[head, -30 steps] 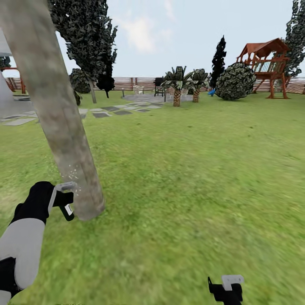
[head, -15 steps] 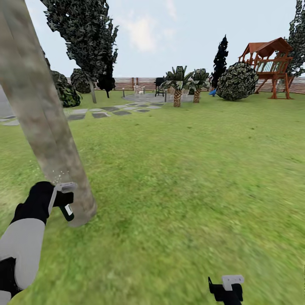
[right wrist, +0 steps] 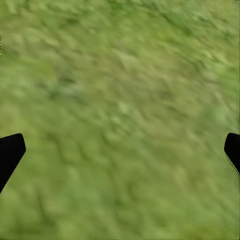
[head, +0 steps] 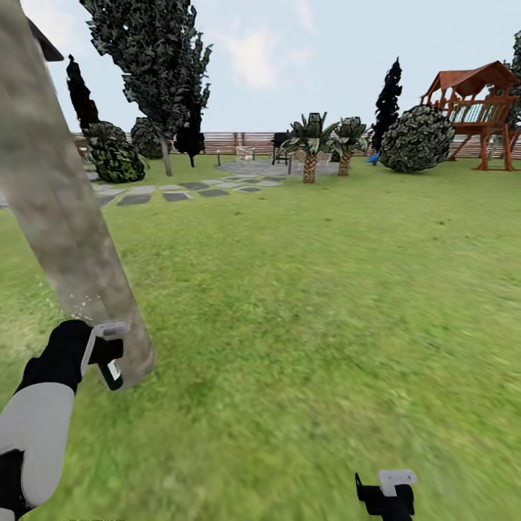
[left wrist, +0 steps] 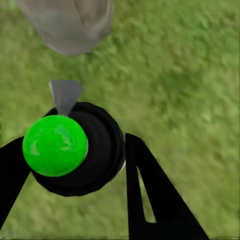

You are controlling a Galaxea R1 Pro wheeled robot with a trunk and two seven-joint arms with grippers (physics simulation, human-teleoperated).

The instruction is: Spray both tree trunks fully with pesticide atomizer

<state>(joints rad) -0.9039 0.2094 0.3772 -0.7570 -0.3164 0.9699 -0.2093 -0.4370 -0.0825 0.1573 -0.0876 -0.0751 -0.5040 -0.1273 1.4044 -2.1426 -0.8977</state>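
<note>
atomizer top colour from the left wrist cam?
Bright green, on the pesticide atomizer; left wrist view shows it best.

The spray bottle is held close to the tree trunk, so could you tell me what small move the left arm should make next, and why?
Probably raise the left gripper a little while spraying. It holds the spray bottle beside the base of the tree trunk, and white specks show just above it, low on the bark. The trunk above looks bare, so working upward would likely extend the cover.

Blurred green lawn [right wrist: 120, 115] spreads beneath the right gripper [right wrist: 120, 150], whose two black fingertips [right wrist: 10, 152] sit spread far apart at opposite edges, with nothing but grass between them.
</note>
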